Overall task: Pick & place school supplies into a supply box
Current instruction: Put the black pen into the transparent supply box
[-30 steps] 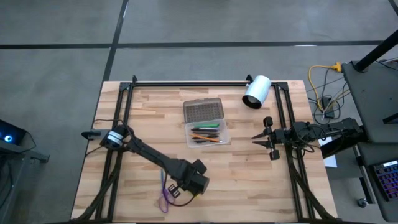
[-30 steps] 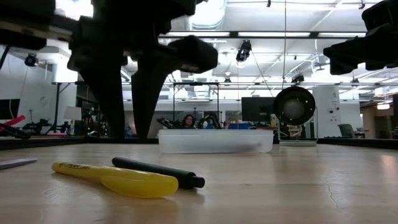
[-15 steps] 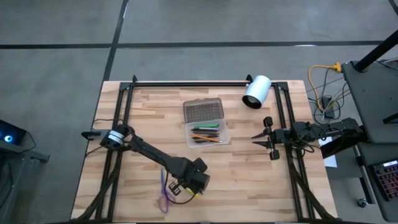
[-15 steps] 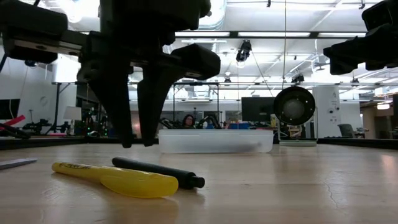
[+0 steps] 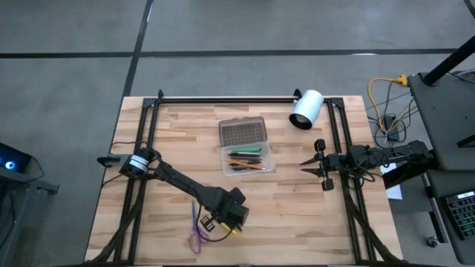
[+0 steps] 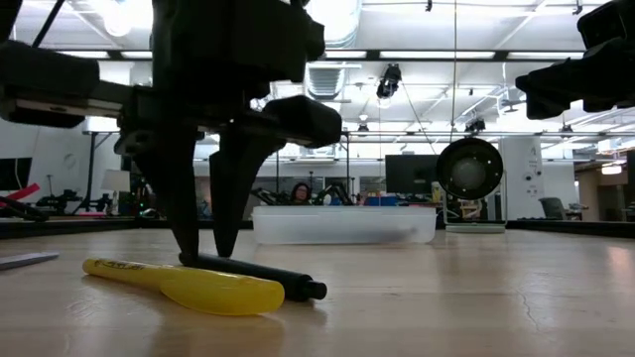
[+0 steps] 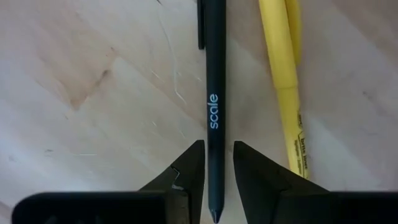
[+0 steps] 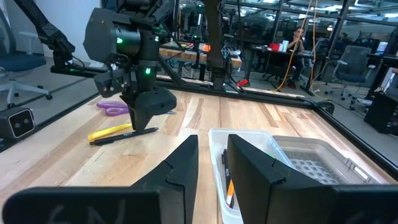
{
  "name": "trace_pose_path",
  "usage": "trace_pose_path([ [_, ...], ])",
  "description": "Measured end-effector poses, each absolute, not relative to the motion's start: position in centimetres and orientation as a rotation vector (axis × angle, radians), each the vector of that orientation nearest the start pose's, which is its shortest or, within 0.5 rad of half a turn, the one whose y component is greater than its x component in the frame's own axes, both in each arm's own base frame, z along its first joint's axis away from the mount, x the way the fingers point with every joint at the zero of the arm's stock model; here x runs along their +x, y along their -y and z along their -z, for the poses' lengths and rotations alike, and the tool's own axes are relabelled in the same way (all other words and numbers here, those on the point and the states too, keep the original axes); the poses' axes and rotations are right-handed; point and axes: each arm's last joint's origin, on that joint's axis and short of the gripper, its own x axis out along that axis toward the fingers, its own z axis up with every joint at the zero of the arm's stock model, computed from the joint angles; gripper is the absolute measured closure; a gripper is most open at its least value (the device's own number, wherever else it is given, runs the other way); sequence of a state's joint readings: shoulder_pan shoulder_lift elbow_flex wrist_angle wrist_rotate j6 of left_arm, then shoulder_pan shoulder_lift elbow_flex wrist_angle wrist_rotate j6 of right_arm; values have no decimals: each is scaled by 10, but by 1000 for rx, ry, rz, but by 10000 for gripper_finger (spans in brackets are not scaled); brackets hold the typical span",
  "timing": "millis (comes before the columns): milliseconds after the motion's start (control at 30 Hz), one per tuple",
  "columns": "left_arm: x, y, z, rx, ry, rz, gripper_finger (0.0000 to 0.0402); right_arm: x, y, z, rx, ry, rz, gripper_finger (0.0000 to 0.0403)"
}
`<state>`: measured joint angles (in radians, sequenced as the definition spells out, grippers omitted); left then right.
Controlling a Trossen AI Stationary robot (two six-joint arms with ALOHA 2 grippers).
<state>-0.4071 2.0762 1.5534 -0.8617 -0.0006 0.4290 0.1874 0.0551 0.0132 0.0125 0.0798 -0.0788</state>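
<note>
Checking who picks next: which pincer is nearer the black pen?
Left. The left pincer straddles the black pen; the right pincer hovers far across the table.

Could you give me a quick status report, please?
Left gripper down over the black pen, fingers either side, not closed. Right gripper idle beside the box. Yellow highlighter alongside pen.

Lighting: bright, even, from ceiling lamps (image 6: 332, 20) that glare white in the low view. Left arm (image 6: 213, 109): backlit, near-black silhouette there. Table (image 5: 297, 215): soft, short shadows under the arms. Yellow pen (image 6: 189, 285): close to the lens, slightly soft. Left wrist view: sharp, shadowless wood grain.
</note>
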Motion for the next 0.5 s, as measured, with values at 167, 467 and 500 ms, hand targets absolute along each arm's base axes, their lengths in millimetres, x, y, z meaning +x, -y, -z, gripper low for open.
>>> trace_pose_path([
  [167, 374, 159, -165, 633, -1287, 629, 332, 99, -16, -165, -83, -25, -109, 322],
  [467, 374, 157, -162, 636, -1285, 630, 332, 99, -16, -165, -83, -25, -109, 335],
  [500, 374, 157, -161, 636, -1286, 630, 332, 99, -16, -165, -83, -25, -109, 335],
])
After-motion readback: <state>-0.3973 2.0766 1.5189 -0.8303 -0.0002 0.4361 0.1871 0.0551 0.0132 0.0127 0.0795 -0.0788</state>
